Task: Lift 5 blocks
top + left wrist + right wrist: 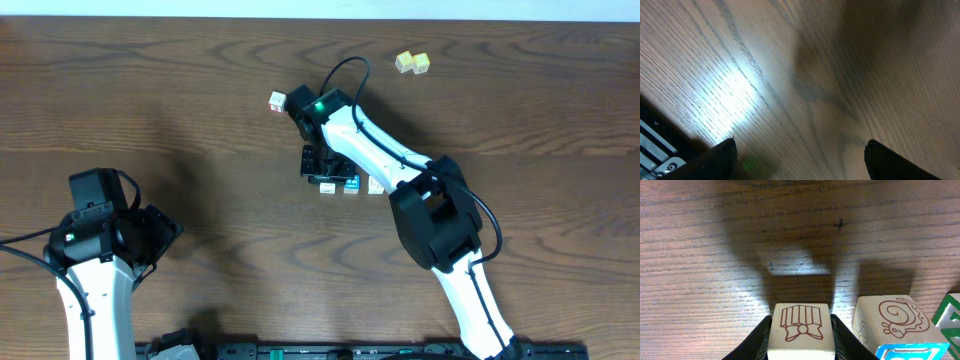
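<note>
In the right wrist view my right gripper (801,330) is opening around a cream block (801,317) printed with a red ribboned gift. Its fingers (760,340) are on both sides of the block. Just to the right stands a second block (895,315), with a snail drawing and a blue face. The corner of a green-edged block (951,315) shows at the frame's edge. From overhead, the right gripper (325,172) hangs over a short row of blocks (351,186) at mid-table. My left gripper (165,232) is open over bare wood at the left, far from them.
A white cube with a red mark (277,101) lies behind the right wrist. A pale yellow pair of cubes (412,63) sits at the back right. The left gripper (800,160) sees only wood grain and a dark rail (655,145) at its lower left.
</note>
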Available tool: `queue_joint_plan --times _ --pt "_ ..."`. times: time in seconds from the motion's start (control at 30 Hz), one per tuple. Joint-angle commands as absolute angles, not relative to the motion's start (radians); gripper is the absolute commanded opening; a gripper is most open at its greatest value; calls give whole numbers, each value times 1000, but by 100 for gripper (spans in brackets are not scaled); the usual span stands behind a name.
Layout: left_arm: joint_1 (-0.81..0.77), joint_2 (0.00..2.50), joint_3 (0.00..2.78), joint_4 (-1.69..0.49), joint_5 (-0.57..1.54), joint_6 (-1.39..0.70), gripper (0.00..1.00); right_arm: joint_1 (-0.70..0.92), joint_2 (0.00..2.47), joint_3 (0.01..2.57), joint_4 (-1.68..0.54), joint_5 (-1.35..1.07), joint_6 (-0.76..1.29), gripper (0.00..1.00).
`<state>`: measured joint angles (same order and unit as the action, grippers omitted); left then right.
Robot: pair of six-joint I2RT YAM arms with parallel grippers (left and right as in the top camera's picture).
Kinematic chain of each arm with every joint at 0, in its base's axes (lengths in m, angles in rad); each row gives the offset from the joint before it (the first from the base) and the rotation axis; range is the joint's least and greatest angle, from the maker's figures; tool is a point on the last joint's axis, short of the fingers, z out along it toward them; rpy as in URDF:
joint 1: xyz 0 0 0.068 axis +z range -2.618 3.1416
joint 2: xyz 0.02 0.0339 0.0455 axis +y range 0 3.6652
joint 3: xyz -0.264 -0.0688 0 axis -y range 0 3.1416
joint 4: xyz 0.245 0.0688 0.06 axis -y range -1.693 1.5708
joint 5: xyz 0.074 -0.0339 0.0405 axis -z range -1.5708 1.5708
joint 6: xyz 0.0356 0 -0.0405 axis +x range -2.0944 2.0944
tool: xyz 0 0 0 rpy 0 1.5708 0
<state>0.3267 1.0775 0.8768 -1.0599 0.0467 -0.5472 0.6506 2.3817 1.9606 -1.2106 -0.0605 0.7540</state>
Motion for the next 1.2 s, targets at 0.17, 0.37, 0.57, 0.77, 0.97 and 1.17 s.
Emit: queue_joint_plan --times 0.17,0.37,0.57,0.77,0.97,1.17 --pt "332 1077 891 -1066 45 -552 82 645 2375 1962 -1204 -61 770 31" --pt "332 1077 891 -1066 45 -552 82 645 2375 1962 -1192 -61 770 31" --pt "332 1077 891 -1066 45 -552 82 645 2375 1962 -1192 -61 769 31" --pt "332 1077 891 -1066 45 -552 82 645 2375 1962 -1193 -62 769 38" --pt "332 1077 891 -1066 45 -552 82 645 2375 1964 -1195 -63 761 45" --pt "332 1077 891 -1066 45 -552 82 645 2374 1979 -1198 -68 743 46"
